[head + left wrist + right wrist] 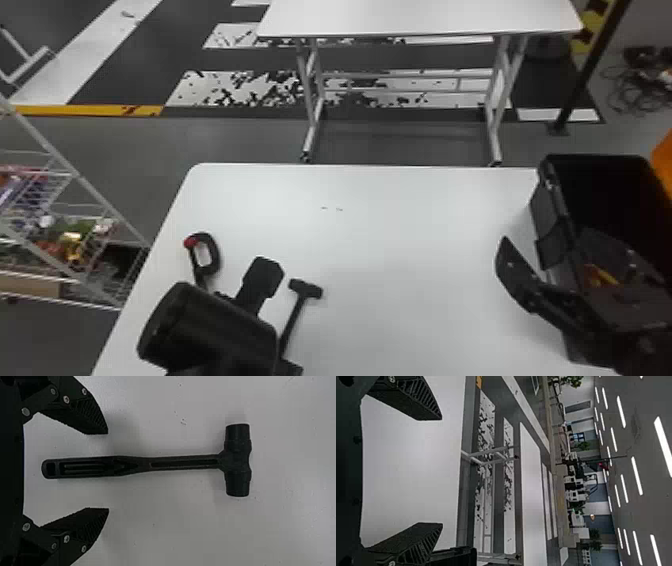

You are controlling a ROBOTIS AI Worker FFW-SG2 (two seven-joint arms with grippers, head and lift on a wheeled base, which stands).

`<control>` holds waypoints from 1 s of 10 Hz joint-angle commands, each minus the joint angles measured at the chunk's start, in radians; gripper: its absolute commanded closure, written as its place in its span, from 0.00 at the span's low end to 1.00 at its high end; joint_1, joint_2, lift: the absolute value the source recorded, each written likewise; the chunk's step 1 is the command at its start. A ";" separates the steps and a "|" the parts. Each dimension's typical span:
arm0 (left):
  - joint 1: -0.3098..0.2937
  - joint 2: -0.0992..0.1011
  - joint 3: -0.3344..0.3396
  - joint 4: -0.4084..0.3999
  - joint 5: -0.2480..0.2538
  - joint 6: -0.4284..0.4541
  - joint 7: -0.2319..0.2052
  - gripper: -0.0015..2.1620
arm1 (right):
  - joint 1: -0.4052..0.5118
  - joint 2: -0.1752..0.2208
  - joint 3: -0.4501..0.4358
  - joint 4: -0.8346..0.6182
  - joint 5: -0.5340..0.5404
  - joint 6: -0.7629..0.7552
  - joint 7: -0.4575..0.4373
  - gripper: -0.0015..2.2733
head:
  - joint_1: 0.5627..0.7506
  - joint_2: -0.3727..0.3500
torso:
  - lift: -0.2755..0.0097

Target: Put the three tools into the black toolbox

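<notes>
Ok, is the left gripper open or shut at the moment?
Open. In the left wrist view, the left gripper has its two fingers wide apart, with bare gaps between them and the handle of the hammer.

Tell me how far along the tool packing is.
Possibly one tool is done: something orange shows inside the black toolbox, but I can't confirm what. Nothing is in hand: the left fingers stand open over the hammer's handle; the right fingers are empty. Remaining: hammer and clamp, on the table.

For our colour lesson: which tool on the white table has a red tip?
The black C-shaped clamp, left of the black hammer, which shows no red.
</notes>
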 commanded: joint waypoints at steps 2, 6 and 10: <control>-0.002 -0.001 0.000 0.012 0.005 0.004 -0.001 0.70 | 0.003 0.000 -0.003 -0.001 0.000 -0.004 0.000 0.02 | 0.70 0.69 | 0.79; 0.007 0.002 0.001 -0.031 0.005 0.004 -0.003 0.87 | 0.003 0.003 -0.001 -0.001 0.000 -0.004 0.000 0.02 | 0.70 0.68 | 0.79; 0.090 0.007 0.043 -0.243 0.014 0.004 -0.003 0.93 | -0.003 0.006 0.005 -0.001 0.002 0.005 0.003 0.02 | 0.70 0.67 | 0.79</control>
